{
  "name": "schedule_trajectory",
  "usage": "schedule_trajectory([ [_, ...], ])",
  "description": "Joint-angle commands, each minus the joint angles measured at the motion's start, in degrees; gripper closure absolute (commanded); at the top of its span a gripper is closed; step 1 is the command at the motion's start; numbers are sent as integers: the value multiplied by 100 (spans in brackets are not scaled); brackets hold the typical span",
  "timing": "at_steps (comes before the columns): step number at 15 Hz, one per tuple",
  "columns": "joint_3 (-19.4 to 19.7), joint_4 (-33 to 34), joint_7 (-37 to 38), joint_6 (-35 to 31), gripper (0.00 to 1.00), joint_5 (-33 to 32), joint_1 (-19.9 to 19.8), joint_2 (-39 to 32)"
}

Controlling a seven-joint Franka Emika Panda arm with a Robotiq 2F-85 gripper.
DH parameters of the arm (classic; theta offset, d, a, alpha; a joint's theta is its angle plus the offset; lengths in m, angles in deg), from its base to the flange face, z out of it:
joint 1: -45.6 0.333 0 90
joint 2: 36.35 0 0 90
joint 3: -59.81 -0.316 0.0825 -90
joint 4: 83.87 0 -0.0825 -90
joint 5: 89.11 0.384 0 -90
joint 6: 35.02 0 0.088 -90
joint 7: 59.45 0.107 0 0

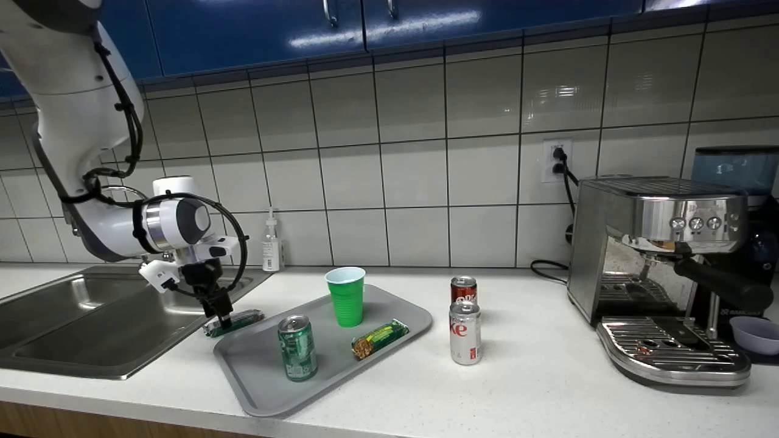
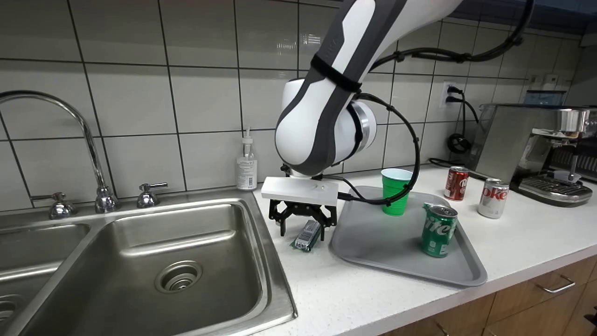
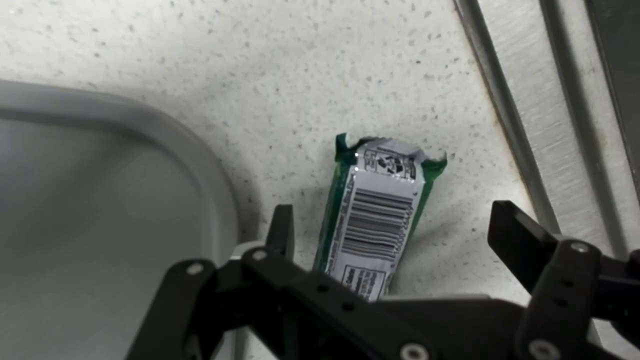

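Packet (image 3: pixel 376 220) shows a silvery, barcoded face between shiny green edges.

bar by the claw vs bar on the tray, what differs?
The counter bar lies barcode up; the tray bar shows a green face with yellow print. The counter bar is on the countertop between sink and tray, the tray bar on the tray. The open claw is at the counter bar, away from the tray bar. Both lie flat, with green on their wrappers.

Glossy blue cabinets (image 1: pixel 255 30) hang above a pale tiled wall (image 1: pixel 414 173) and a speckled white counter (image 1: pixel 523 389).
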Motion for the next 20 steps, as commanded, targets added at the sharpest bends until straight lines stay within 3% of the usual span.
schedule_trajectory([
  [1,-95,193,-244,237,25,192,-113,-65],
  [2,-103,198,-258,240,26,209,-122,-69],
  [7,-145,230,-348,273,66,348,-172,-93],
  [10,-158,247,-400,282,83,413,-177,-92],
  [20,-261,38,-598,196,83,423,-118,218],
])
